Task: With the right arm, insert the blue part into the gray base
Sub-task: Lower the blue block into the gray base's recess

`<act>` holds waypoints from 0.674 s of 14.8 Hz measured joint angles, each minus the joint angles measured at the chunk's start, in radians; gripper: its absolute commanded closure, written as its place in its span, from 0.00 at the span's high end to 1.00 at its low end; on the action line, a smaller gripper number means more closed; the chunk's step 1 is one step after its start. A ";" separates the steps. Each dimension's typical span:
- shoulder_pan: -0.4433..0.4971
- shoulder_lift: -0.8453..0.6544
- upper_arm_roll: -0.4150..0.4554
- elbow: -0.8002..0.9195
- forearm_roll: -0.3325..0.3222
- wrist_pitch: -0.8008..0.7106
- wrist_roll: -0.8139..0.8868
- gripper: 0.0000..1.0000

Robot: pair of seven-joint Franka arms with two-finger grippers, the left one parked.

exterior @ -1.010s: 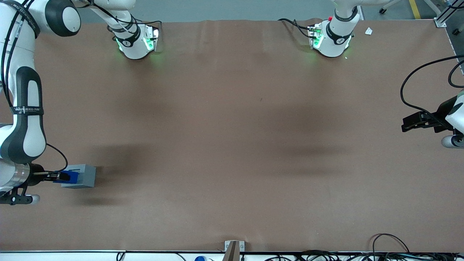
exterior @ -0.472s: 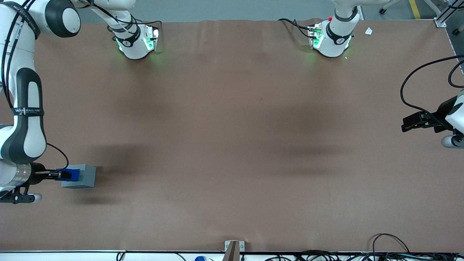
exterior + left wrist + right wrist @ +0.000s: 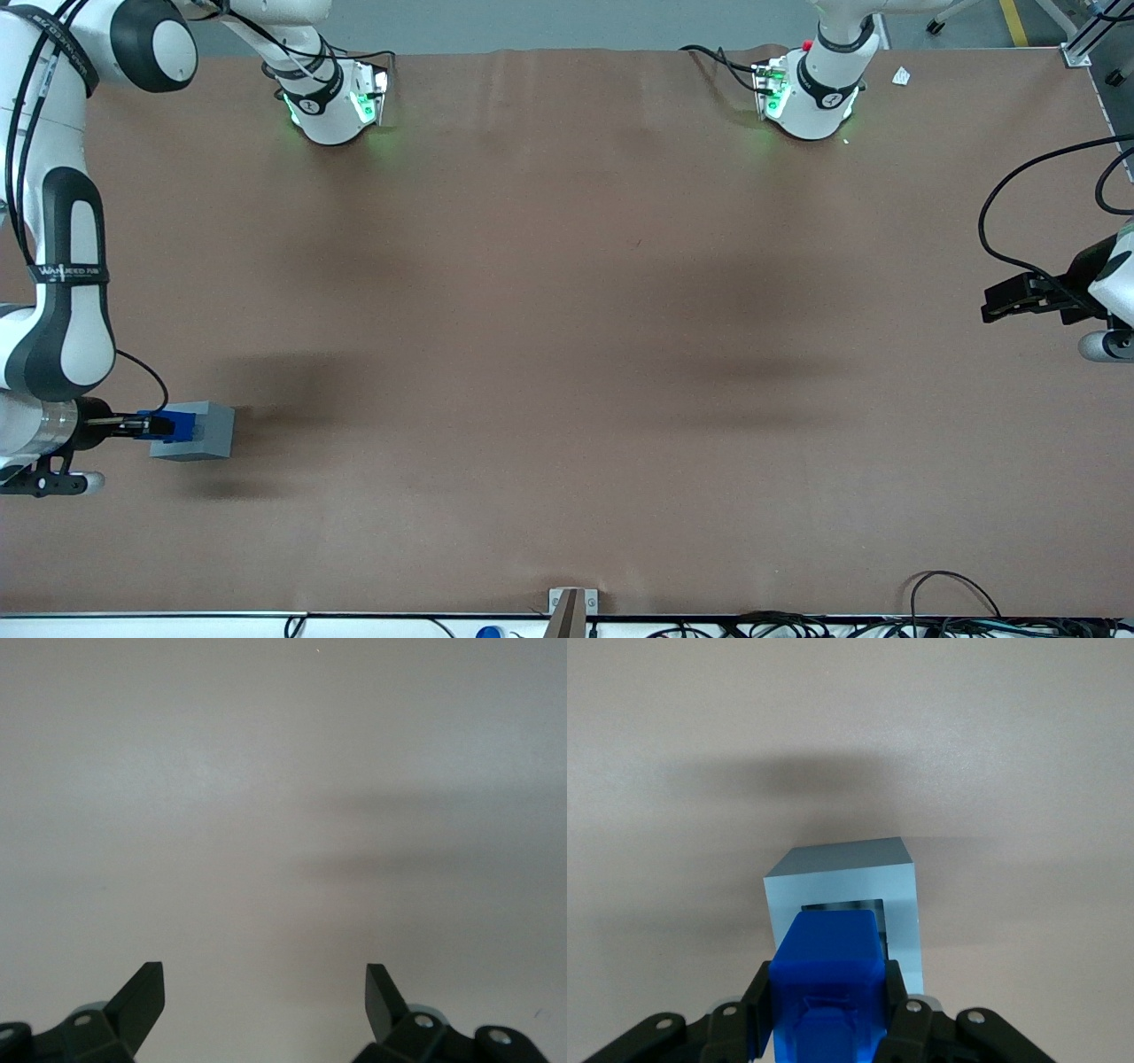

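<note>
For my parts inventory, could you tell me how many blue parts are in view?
1: the blue part is held in the right arm's claw, above the gray base, at the working arm's end of the table.

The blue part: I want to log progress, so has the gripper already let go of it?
No: in the right wrist view the gripper is shut on the blue part, held above the gray base.

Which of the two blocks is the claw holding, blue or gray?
The blue part: the gripper clamps it just above the gray base, which sits on the table with nothing gripping it.
</note>
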 measured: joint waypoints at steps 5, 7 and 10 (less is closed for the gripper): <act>0.000 0.008 0.001 0.001 -0.001 0.003 0.000 0.00; 0.000 0.008 0.001 0.001 -0.002 0.004 -0.001 0.00; 0.001 0.017 0.003 0.001 -0.029 0.041 -0.002 0.00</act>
